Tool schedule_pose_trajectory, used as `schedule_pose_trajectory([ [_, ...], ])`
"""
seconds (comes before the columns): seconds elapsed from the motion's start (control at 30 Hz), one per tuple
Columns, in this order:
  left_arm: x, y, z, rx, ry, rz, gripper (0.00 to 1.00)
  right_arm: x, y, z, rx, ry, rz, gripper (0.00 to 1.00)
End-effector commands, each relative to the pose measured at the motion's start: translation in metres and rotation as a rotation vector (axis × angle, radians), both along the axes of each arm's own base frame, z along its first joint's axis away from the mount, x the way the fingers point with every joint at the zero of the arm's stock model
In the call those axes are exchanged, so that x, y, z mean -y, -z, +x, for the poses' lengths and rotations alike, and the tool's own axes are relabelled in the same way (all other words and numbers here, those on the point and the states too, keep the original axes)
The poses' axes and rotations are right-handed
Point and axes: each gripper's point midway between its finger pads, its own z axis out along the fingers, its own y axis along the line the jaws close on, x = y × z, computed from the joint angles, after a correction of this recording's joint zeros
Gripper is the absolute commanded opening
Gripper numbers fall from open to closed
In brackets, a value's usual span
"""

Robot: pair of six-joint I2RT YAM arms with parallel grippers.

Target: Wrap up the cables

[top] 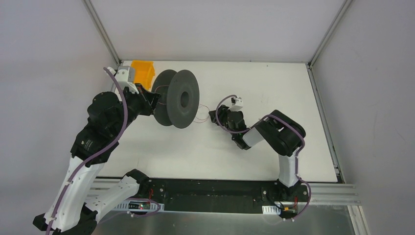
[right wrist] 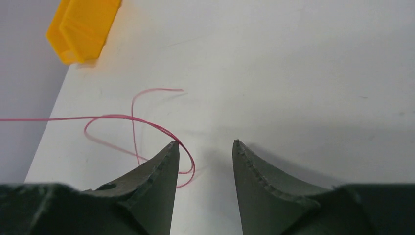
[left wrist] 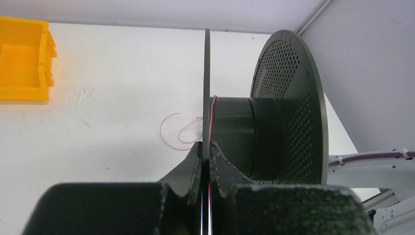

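A dark grey spool (top: 177, 98) hangs from my left gripper above the back left of the table. My left gripper (top: 154, 100) is shut on the rim of the spool's left flange; in the left wrist view the fingers (left wrist: 206, 149) clamp the thin flange (left wrist: 207, 73) edge-on. The cable, a thin reddish wire (top: 199, 120), runs from the spool hub (left wrist: 244, 132) to loose loops on the table (left wrist: 171, 137). My right gripper (top: 214, 117) is open just right of the spool. In the right wrist view the gripper (right wrist: 205, 144) is empty, and the wire loop (right wrist: 112, 117) passes its left fingertip.
A yellow bin (top: 143, 71) sits at the back left corner behind the spool, also in the left wrist view (left wrist: 22, 58) and the right wrist view (right wrist: 83, 27). Grey walls enclose the white table (top: 274, 83) on three sides.
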Motion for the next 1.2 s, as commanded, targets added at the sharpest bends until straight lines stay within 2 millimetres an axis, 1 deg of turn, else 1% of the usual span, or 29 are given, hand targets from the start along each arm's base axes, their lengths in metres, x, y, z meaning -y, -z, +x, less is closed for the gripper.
schedule_pose_trajectory([
  [0.0, -0.006, -0.06, -0.007, 0.17, -0.015, -0.107, 0.0, 0.03, -0.02, 0.017, -0.021, 0.17, -0.011, 0.47],
  [0.07, -0.006, -0.06, -0.008, 0.171, -0.009, -0.108, 0.0, 0.034, -0.021, 0.019, -0.027, 0.165, -0.014, 0.47],
  [0.1, -0.005, -0.06, -0.009, 0.17, -0.004, -0.107, 0.0, 0.033, -0.024, 0.018, -0.02, 0.14, -0.008, 0.48],
  [0.17, -0.005, -0.058, -0.009, 0.167, -0.001, -0.1, 0.0, 0.025, -0.038, 0.013, 0.029, 0.067, 0.019, 0.48],
  [0.27, -0.005, -0.056, -0.009, 0.167, -0.001, -0.094, 0.0, 0.01, -0.047, 0.005, 0.053, -0.055, 0.031, 0.48],
  [0.3, -0.005, -0.056, -0.009, 0.167, 0.0, -0.092, 0.0, 0.001, -0.052, -0.001, 0.069, -0.119, 0.044, 0.48],
  [0.33, -0.005, -0.056, -0.009, 0.168, 0.001, -0.092, 0.0, -0.012, -0.058, -0.012, 0.086, -0.217, 0.068, 0.48],
  [0.37, -0.005, -0.056, -0.009, 0.167, 0.002, -0.09, 0.0, -0.026, -0.065, -0.027, 0.104, -0.332, 0.1, 0.48],
  [0.43, -0.004, -0.056, -0.009, 0.166, 0.006, -0.09, 0.0, -0.042, -0.08, -0.048, 0.166, -0.474, 0.161, 0.49],
  [0.5, -0.003, -0.056, -0.009, 0.165, 0.008, -0.094, 0.0, -0.052, -0.092, -0.063, 0.213, -0.56, 0.213, 0.52],
  [0.57, -0.002, -0.057, -0.009, 0.163, 0.013, -0.099, 0.0, -0.062, -0.1, -0.07, 0.248, -0.602, 0.235, 0.53],
  [0.67, -0.001, -0.06, -0.008, 0.166, 0.018, -0.101, 0.0, -0.071, -0.108, -0.078, 0.284, -0.649, 0.26, 0.54],
  [0.83, -0.002, -0.062, -0.01, 0.171, 0.016, -0.105, 0.0, -0.083, -0.124, -0.105, 0.339, -0.77, 0.267, 0.54],
  [0.9, -0.002, -0.062, -0.01, 0.17, 0.016, -0.109, 0.0, -0.085, -0.127, -0.108, 0.345, -0.784, 0.27, 0.54],
  [1.07, 0.003, -0.065, -0.011, 0.163, 0.036, -0.13, 0.0, -0.087, -0.123, -0.095, 0.351, -0.726, 0.257, 0.54],
  [1.17, 0.003, -0.067, -0.012, 0.163, 0.039, -0.138, 0.0, -0.092, -0.118, -0.09, 0.324, -0.724, 0.27, 0.54],
])
